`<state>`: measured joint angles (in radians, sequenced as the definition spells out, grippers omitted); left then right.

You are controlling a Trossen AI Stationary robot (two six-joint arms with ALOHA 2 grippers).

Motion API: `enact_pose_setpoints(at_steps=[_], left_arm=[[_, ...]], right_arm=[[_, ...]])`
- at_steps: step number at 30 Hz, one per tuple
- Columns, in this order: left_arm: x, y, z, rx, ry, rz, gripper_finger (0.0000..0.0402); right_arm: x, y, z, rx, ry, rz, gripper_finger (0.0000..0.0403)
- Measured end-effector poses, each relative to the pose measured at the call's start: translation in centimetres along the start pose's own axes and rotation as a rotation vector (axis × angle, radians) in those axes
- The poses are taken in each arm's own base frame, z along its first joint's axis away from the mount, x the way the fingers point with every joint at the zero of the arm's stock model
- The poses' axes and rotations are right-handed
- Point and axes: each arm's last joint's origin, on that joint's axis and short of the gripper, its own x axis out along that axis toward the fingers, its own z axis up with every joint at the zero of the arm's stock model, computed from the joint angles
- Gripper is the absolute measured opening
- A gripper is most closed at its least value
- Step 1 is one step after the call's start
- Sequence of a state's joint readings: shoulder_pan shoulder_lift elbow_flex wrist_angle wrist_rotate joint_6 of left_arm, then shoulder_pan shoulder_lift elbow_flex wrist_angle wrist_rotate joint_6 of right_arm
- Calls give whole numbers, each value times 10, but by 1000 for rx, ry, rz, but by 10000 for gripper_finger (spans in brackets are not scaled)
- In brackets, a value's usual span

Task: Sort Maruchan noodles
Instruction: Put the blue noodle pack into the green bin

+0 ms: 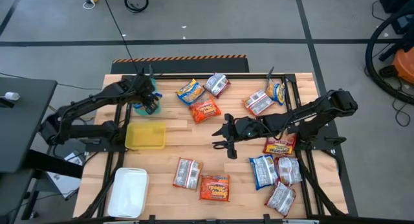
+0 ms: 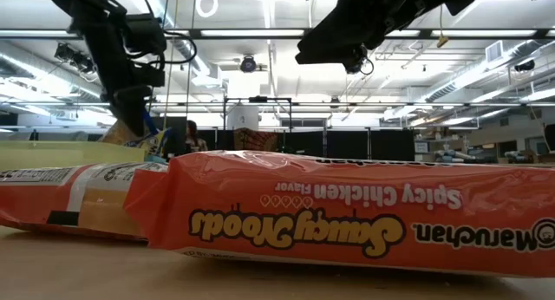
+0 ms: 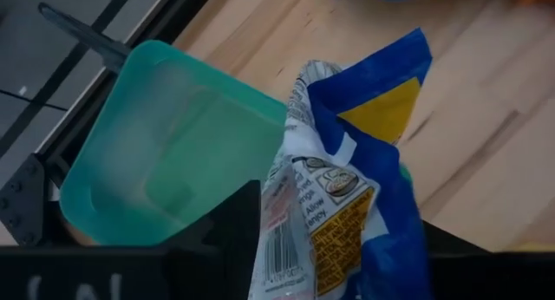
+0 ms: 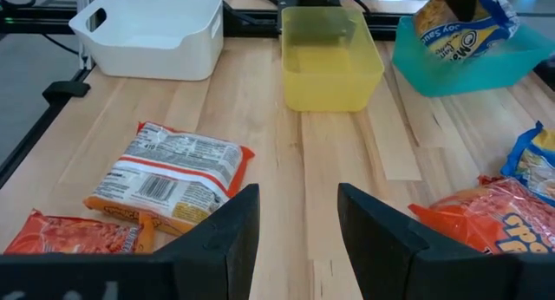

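Maruchan noodle packets in blue, orange and silver lie scattered on the wooden table. One blue-and-white packet stands upright between the fingers of my left gripper, over the teal bin at the table's far left. Its fingers stand apart. In the right wrist view this packet hangs at the teal bin's rim. My right gripper hovers open above the middle of the table with nothing between its fingers. An orange packet lies just beyond it. My left gripper comes at the blue-and-white packet from above, slanting down. One finger lies beside the packet's barcode edge; the other finger lies beside its blue edge. I cannot tell whether the fingers touch it. The packet stands upright above the teal bin's inside.
A yellow bin and a white bin stand in a row with the teal one along the left side. Several packets crowd the right side, such as an orange one and a blue one. Two more lie near the front.
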<state>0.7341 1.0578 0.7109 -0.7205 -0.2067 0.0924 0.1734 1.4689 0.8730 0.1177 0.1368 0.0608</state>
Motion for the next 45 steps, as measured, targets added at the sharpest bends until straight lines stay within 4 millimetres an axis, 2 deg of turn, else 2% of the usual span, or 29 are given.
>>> enact_pose_setpoints(at_steps=[5,11,13,16,21,25,32,36,41,45], left_arm=[[3,-2,1,14,11,-2,138],[-9,-5,9,12,-45,-17,31],[-16,-7,10,-37,-81,-39,11],[-25,-11,3,-71,-158,-61,7],[-28,-13,-17,-193,-312,-70,4],[-21,-15,-31,-302,-398,-101,3],[-1,-18,-57,-344,-338,-47,3],[-4,-18,-60,-374,-276,-40,11],[-30,-11,-50,-399,-239,-38,23],[-38,-11,-47,-394,-227,-116,47]], right_arm=[[0,1,0,-1,3,2,162],[0,2,-1,-4,12,5,162],[0,2,-1,-5,13,6,162],[0,3,-1,15,13,7,162],[-1,7,-2,13,13,20,162],[-1,7,-2,12,14,21,162],[-1,7,-2,13,14,20,162],[-1,7,-2,13,14,20,162],[-1,6,-2,24,13,18,162],[-1,4,-1,33,12,12,162]])
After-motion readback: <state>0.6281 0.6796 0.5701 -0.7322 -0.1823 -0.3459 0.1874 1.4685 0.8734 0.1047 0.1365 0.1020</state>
